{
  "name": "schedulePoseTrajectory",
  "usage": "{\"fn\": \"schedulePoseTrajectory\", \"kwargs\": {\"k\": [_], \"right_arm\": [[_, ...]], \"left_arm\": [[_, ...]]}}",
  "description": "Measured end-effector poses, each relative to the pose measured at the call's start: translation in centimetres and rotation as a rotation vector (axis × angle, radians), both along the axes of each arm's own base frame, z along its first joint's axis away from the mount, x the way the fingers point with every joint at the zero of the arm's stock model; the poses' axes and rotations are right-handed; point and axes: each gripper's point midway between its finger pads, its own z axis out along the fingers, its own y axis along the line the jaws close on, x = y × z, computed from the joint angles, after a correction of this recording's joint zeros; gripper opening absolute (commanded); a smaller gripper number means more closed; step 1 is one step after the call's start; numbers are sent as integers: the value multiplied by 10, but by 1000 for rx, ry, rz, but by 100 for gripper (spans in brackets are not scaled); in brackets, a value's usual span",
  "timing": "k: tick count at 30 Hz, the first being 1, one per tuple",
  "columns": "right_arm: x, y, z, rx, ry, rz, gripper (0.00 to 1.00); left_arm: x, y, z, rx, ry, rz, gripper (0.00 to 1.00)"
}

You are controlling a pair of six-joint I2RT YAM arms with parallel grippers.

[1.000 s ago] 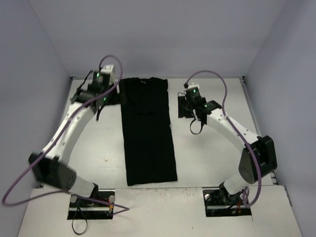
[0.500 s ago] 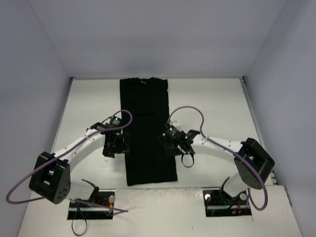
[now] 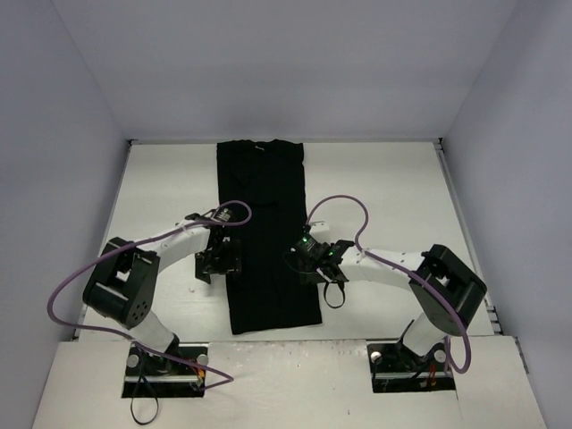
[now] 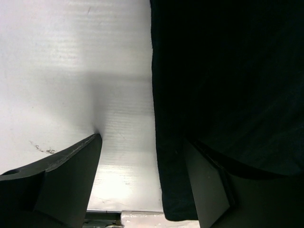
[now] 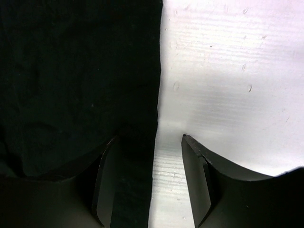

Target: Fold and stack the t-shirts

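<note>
- Starting nearest the arm bases, the t-shirt (image 3: pixel 268 232) lies flat on the table (image 3: pixel 384 197) as 1 long, narrow black strip. No sleeves stick out (they look tucked inside). Its near hem (image 3: pixel 275 329) stops just short of the table's near edge.
- Slightly farther up, the left gripper (image 3: pixel 219 261) sits low at the strip's left long edge. The left wrist view shows it straddling that edge, with 1 finger (image 4: pixel 71 180) over bare table and the other (image 4: pixel 209 185) over the cloth. Its jaws stand apart and nothing is pinched.
- Level with it, the right gripper (image 3: pixel 308 264) mirrors this on the right long edge, with 1 finger (image 5: pixel 123 180) over the shirt and 1 (image 5: pixel 204 175) over the table. It is also parted and holds nothing.
- Placing each gripper across an edge looks deliberate: closing there would pinch the cloth's border rather than bunch its middle. Matching positions on both sides would let the 2 arms lift the near part evenly.
- Whether any fingertip already touches the table or the cloth cannot be told.
- Farther on, the rest of the strip runs straight to the back wall, smooth and unheld. It would make a flat landing place for a crosswise fold.
- Only 1 shirt is in view, so stacking looks some way off.
</note>
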Motion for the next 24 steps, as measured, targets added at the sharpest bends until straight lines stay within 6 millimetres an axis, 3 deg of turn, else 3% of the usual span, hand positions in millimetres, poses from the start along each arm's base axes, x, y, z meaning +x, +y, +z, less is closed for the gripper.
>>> {"fn": "schedulePoseTrajectory", "kwargs": {"k": [7,10,14,17,19,24], "right_arm": [[13,0,2,-10,-24,-12,51],[15,-4,6,-23,-21,-18,51],[11,-6,27,20,-33,-35,52],[3,0,48,105,-52,-50,52],[-7,4,54,150,-46,-54,52],[-52,8,35,161,61,-36,51]], "left_arm": [[22,3,3,17,2,-25,68],[32,6,14,24,-54,-21,68],[33,-1,62,-66,-212,-2,68],[16,-9,96,-169,-314,13,68],[-1,-15,101,-222,-330,17,68],[-61,-24,54,-201,-141,-5,68]]}}
